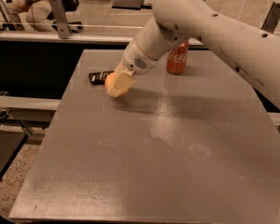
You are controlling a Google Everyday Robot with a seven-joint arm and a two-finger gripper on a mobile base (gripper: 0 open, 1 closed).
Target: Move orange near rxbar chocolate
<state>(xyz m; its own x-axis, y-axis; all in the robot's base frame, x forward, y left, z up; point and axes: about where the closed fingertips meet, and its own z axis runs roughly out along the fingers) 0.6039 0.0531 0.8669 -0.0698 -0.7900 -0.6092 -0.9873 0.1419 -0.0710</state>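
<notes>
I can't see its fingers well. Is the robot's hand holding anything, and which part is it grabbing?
The gripper holds the orange, fingers shut around its round middle, one finger covering its near side, right beside the rxbar chocolate.

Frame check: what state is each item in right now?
Flat black-wrapped rxbar chocolate: lying flat on the grey table.
Round orange fruit: held, beside the bar.
Cream two-finger gripper: shut on the orange, over the table's far-left part.
Red soda can: upright.
</notes>
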